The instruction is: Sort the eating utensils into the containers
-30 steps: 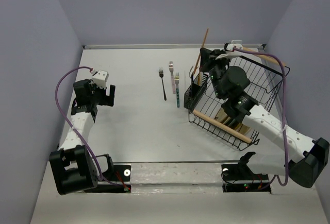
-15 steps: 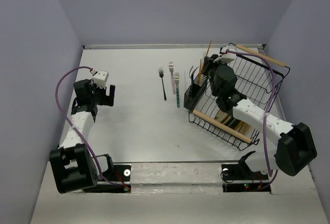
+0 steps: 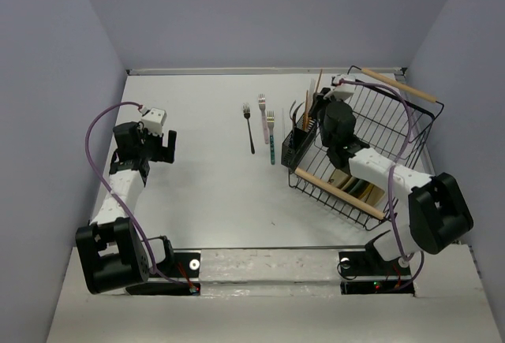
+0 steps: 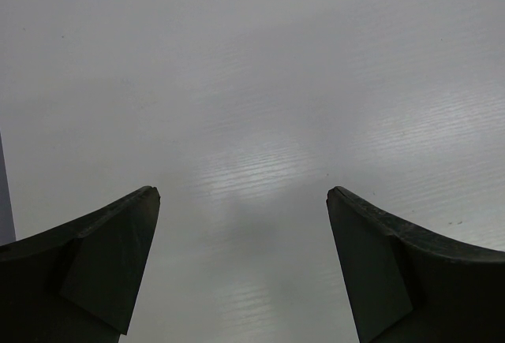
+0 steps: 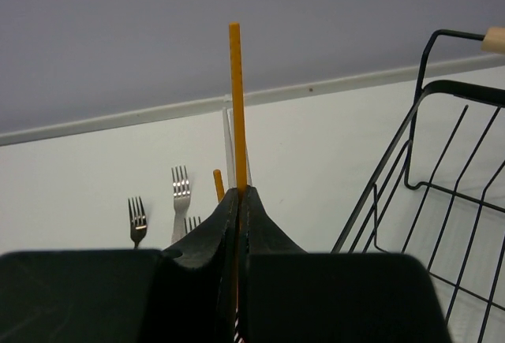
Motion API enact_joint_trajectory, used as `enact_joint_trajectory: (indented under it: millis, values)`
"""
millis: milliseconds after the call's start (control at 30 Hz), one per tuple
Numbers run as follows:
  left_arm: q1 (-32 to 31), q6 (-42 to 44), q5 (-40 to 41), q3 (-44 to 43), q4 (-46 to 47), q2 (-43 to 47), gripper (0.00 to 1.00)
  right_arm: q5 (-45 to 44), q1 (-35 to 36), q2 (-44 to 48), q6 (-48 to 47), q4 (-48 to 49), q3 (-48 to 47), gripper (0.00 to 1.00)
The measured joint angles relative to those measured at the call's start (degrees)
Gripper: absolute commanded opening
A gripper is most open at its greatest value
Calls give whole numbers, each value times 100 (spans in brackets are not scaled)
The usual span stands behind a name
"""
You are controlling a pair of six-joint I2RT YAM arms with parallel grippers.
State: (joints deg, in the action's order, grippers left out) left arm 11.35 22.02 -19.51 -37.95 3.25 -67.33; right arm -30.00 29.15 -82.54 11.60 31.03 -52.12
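- Top external view: the right arm reaches forward with its forearm over the rack (image 3: 394, 126) and its wrist at the rack's left side. The right pincer (image 3: 319, 109) is clamped on a brown chopstick (image 3: 318, 87), which it holds upright.
- Right wrist view: the two black fingers (image 5: 260, 233) press flat together, and the slim, straight, orange-brown wooden chopstick (image 5: 235, 98) rises from between them. Its lower end is hidden behind the pincer.
- Just behind it stand a pale white chopstick (image 5: 227, 142) and the short tip of a second brown chopstick (image 5: 218, 184).
- The holder (image 3: 293, 146), a small black slotted box, stands on the table (image 3: 205, 177) against the rack's left side, directly under the right pincer.
- Whether the held chopstick reaches into a slot cannot be told.
- A black fork (image 3: 249, 128), a pink fork (image 3: 263, 110) and a teal fork (image 3: 271, 144) lie roughly parallel on the table just left of the holder. Their tines point toward the far wall.
- The rack is a big basket of thin black wire, set at an angle, with a round pale wooden handle (image 3: 339, 192) along its near edge.
- The left arm stretches forward along the table's left side with a purple cable (image 3: 99, 134) looping beside it. The left pincer (image 3: 164, 147) gapes wide and holds nothing.
- Left wrist view: two dark wedge-shaped fingers (image 4: 110, 256) stand far apart over the smooth, matte grey-white table.
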Motion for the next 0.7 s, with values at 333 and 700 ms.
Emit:
enact_joint_trajectory:
  millis: [333,700]
  values:
    - [0,0,2,0,11,-118,99,376,2,-411,184,37,188,11]
    - [0,0,0,0,33,-142,99,645,2,-63,205,-144,431,40]
